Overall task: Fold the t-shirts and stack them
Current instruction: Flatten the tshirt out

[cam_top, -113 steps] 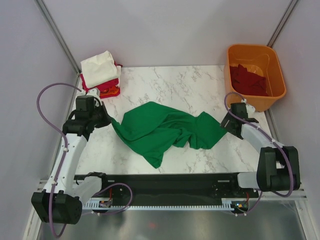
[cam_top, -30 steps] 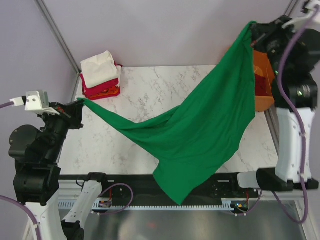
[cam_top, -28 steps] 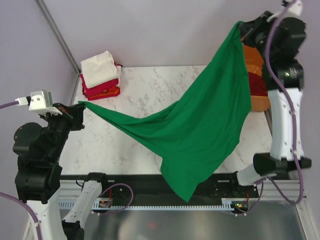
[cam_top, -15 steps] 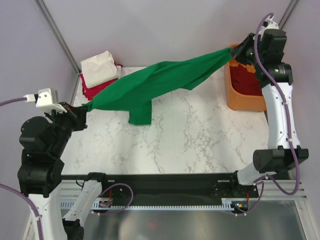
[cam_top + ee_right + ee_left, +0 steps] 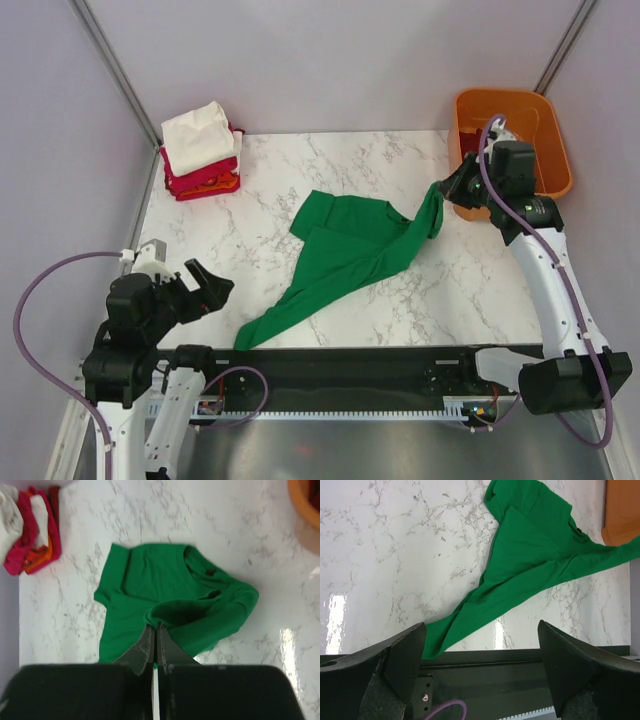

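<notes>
Right wrist: claw (image 5: 153, 626) apparently pinches rumpled green t-shirt (image 5: 145, 582) (soft cloth).

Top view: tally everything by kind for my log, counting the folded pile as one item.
Loose green t-shirt: 1
Pile of folded t-shirts: 1
Orange plastic tub: 1
Robot arms: 2, left arm and right arm
Total: 5

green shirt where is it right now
In the top view the green shirt lies mid-table, right of the folded stack; its right end is lifted, pinched by the right gripper beside the orange tub.
</notes>
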You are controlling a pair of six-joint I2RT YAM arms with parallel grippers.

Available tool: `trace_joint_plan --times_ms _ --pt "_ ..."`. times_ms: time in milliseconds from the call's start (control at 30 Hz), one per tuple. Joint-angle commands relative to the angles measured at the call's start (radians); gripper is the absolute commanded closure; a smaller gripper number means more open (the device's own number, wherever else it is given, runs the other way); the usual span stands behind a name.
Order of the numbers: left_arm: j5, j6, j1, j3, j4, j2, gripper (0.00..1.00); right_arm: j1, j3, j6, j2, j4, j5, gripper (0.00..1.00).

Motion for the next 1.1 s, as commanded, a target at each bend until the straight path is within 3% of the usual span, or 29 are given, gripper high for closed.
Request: trace_joint_plan --times_ms 0,67,167,267,300,400,467,700,733,767,1067 --pt "-0.037 -0.009 0.005 0.051 0.068 0.041 0.00 0.038 -0.074 0.009 -0.077 0.029 0.021 1.00" --pt "0.025 0.005 0.004 0.024 0.145 0.135 0.01 0.066 -0.146 0.003 -0.109 0.026 0.034 1.00" --pt "0.143 -0.020 0.001 -0.051 0.397 0.240 0.17 0.098 -0.240 0.005 -0.136 0.046 0.034 1.00" --pt "0.092 -0.046 -0.089 -0.050 0.570 0.442 0.25 0.119 -0.291 -0.017 -0.150 0.055 0.043 1.00" --pt "0.048 -0.047 -0.135 -0.029 0.590 0.572 0.25 0.121 -0.300 -0.023 -0.150 0.054 0.049 1.00" --pt "-0.103 -0.017 -0.319 0.100 0.634 0.767 0.23 0.125 -0.311 -0.035 -0.163 0.040 0.073 1.00" --pt "-0.126 -0.004 -0.366 0.193 0.642 0.944 0.22 0.124 -0.306 -0.031 -0.158 0.044 0.069 1.00" --pt "-0.126 -0.004 -0.375 0.427 0.642 1.406 0.22 0.125 -0.308 -0.052 -0.141 0.049 0.054 1.00" --pt "-0.084 0.131 -0.374 0.447 0.769 1.446 0.42 0.125 -0.309 -0.054 -0.141 0.048 0.055 1.00" --pt "-0.069 0.131 -0.374 0.474 0.771 1.514 0.43 0.127 -0.308 -0.055 -0.144 0.046 0.055 1.00" --pt "0.009 0.131 -0.375 0.564 0.798 1.696 0.49 0.133 -0.297 -0.067 -0.135 0.038 0.058 1.00"
